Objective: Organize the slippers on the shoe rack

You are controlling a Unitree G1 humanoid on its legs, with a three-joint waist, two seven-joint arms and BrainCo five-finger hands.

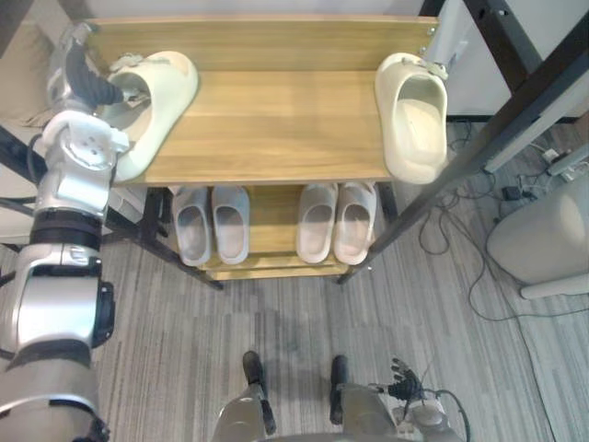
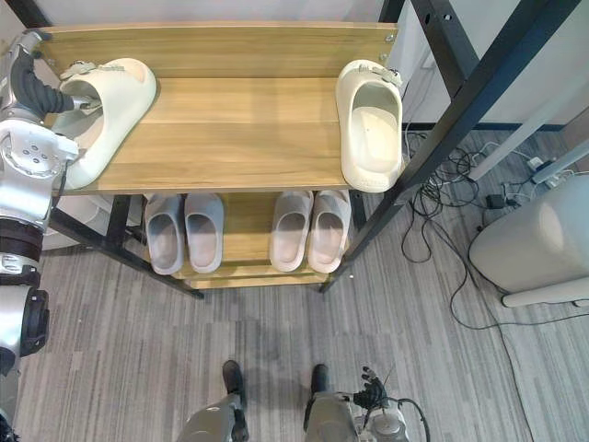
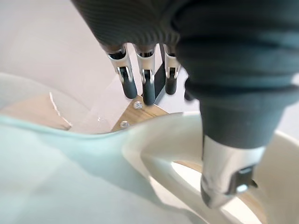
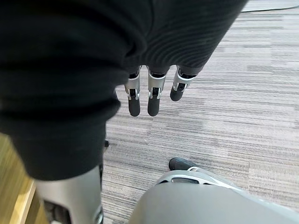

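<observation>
Two cream slippers lie well apart on the top shelf [image 1: 276,129] of the shoe rack [image 1: 258,41] in the left eye view. The left cream slipper [image 1: 164,87] sits askew at the shelf's left end. The right cream slipper [image 1: 414,115] lies at the right end, toe to the back, with its outer side a little past the edge. The left hand [image 1: 87,85] is at the left slipper's strap, probably to bring that slipper over beside its mate. On the lower shelf [image 1: 273,221] a grey pair [image 1: 212,221] and a paler pair [image 1: 336,221] stand side by side, heels to the front, and look sorted. The right hand [image 1: 403,376] hangs low at the robot's side.

From the right eye view, the left slipper is crooked against the shelf boards, while the right one lies nearly square to them.

Close up in the left wrist view, the thumb [image 3: 219,182] reaches down into the slipper's opening under the strap [image 3: 159,140]. The left hand's fingers [image 3: 148,91] hang relaxed above the strap, clear of it. That looks like a hook rather than a clamp.

Over the floor [image 4: 233,70] in the right wrist view, the right hand's fingers [image 4: 153,100] hang straight and hold nothing.
</observation>
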